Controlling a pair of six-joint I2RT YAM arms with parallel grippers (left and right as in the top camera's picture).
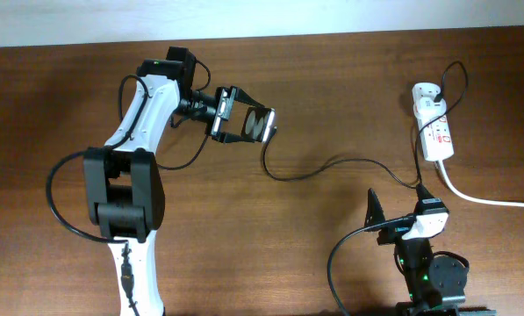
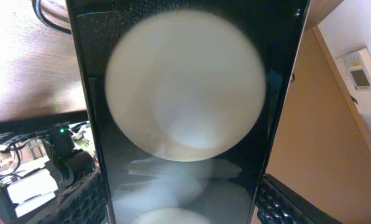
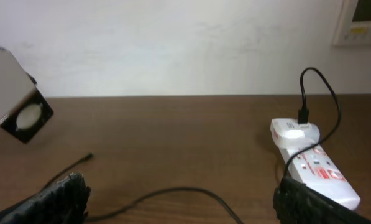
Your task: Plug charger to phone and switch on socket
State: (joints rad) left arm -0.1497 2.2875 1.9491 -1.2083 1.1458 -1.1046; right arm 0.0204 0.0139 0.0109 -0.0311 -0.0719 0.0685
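Note:
My left gripper (image 1: 237,115) is shut on the black phone (image 1: 260,125) and holds it above the table. In the left wrist view the phone (image 2: 185,112) fills the frame between the fingers (image 2: 185,211), with white circles on its face. The phone also shows at the left of the right wrist view (image 3: 11,84). The thin black charger cable (image 1: 332,164) runs from the white plug adapter (image 1: 424,90) in the socket (image 1: 434,132) towards the phone. Its connector tip (image 3: 87,156) lies on the table, apart from the phone. My right gripper (image 1: 400,207) is open and empty over the cable (image 3: 173,193), left of the socket (image 3: 316,168).
The socket's thick white cord (image 1: 490,200) runs off to the right edge. The left arm's base (image 1: 125,197) stands at the front left with its black cables looping beside it. A white wall (image 3: 173,43) rises behind the table's far edge.

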